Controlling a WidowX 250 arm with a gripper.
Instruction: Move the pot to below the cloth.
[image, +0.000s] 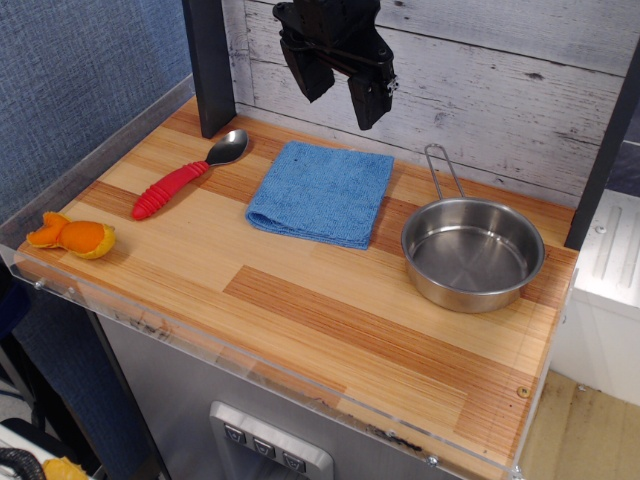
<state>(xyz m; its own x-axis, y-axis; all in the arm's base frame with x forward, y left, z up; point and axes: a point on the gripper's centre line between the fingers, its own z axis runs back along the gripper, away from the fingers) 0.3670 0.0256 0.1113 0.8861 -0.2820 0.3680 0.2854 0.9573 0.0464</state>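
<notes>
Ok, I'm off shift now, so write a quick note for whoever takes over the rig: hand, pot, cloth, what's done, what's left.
Hand: open, empty, hanging high above the cloth's far edge, near the back wall.
Pot: upright and empty on the wooden table, to the right of the cloth, wire handle pointing toward the back wall.
Cloth: folded flat, mid-table.
Done: nothing yet; the pot is ungrasped.
Left: grasp the pot and set it on the bare wood in front of the cloth's near edge.

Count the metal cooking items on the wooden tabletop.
2: the pot at the right, beside the cloth; the red-handled spoon at the back left. None appear hidden.
</notes>
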